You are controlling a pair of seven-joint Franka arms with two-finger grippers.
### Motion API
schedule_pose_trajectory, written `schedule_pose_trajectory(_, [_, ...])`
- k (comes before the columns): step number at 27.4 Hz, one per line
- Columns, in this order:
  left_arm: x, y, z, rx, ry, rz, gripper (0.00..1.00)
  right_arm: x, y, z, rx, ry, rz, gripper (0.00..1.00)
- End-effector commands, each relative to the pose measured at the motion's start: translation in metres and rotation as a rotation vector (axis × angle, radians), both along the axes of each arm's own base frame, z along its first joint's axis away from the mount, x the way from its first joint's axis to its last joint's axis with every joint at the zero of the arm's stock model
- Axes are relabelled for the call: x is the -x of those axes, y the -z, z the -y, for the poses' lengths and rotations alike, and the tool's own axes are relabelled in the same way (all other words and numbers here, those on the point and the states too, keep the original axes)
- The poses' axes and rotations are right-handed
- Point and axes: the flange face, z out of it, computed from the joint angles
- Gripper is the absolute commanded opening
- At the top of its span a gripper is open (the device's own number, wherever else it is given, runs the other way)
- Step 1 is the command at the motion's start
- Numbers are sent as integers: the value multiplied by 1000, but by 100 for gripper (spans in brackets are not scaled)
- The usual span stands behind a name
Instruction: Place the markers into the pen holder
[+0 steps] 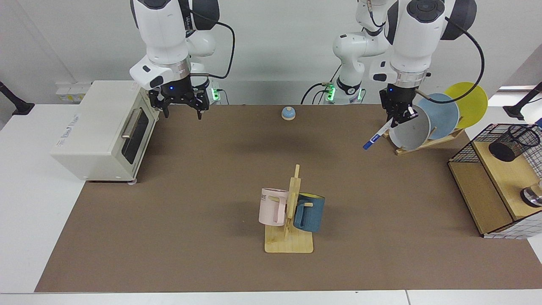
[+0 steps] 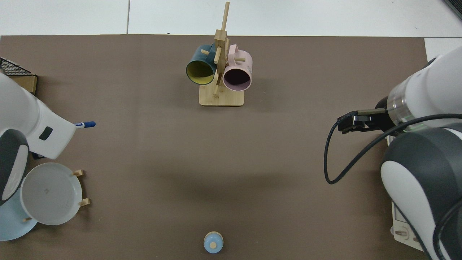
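Observation:
My left gripper [image 1: 397, 120] is shut on the white end of the marker [image 1: 377, 136], right in front of the grey plate [image 1: 410, 127]. The marker slants down with its blue cap lowest, well above the mat. In the top view only the marker's capped tip [image 2: 85, 125] pokes out from under the left arm. The pen holder [image 1: 514, 142], a black mesh cup, stands on the wooden shelf inside the wire basket at the far right of the facing view, well away from the marker. My right gripper [image 1: 181, 111] waits open and empty beside the toaster oven [image 1: 101, 127].
A wooden mug rack [image 1: 289, 241] with a pink and a blue mug stands mid-mat. A plate rack holds grey, blue and yellow plates [image 1: 465, 101]. A small blue bell [image 1: 288, 113] sits at the back. The wire basket [image 1: 465, 154] with wooden shelves borders the mat's right side.

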Motion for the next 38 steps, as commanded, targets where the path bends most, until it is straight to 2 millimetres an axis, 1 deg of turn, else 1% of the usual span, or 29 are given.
schedule_pose_trajectory(1, [-2, -10, -21, -139, 62, 1, 0, 5, 0, 7, -18, 29, -13, 100])
schedule_pose_trajectory(4, [-6, -18, -40, -208, 97, 0, 0, 5, 0, 8, -17, 32, -13, 100])
schedule_pose_trajectory(6, [-10, -19, -60, -245, 137, -15, 0, 5, 0, 8, -17, 33, -14, 100])
schedule_pose_trajectory(8, [-13, -25, -79, -268, 173, -12, 0, 5, 0, 7, -17, 32, -13, 100])
schedule_pose_trajectory(12, [-19, -43, -115, -310, 258, -11, 0, 4, 0, 8, -18, 33, -11, 100])
schedule_pose_trajectory(15, [-21, -53, -134, -341, 305, -11, 0, 2, 1, 12, -19, 41, -8, 100])
schedule_pose_trajectory(18, [-21, -61, -163, -388, 358, -22, 0, 1, 1, 14, -20, 50, -6, 100])
schedule_pose_trajectory(21, [-23, -70, -179, -418, 430, -24, 0, 0, 1, 24, -20, 67, -6, 100])
schedule_pose_trajectory(26, [-22, -78, -202, -482, 532, -57, 0, -3, 2, 40, -20, 97, -9, 100])
schedule_pose_trajectory(29, [-21, -82, -221, -504, 586, -68, 0, -5, 3, 48, -21, 108, -10, 100])
schedule_pose_trajectory(32, [-22, -81, -234, -529, 671, -99, 0, -5, 3, 48, -21, 111, -10, 100])
schedule_pose_trajectory(36, [-19, -84, -258, -553, 726, -140, 0, -5, 3, 48, -21, 113, -10, 100])
schedule_pose_trajectory(38, [-20, -75, -275, -550, 760, -177, 0, -5, 3, 48, -21, 111, -10, 100])
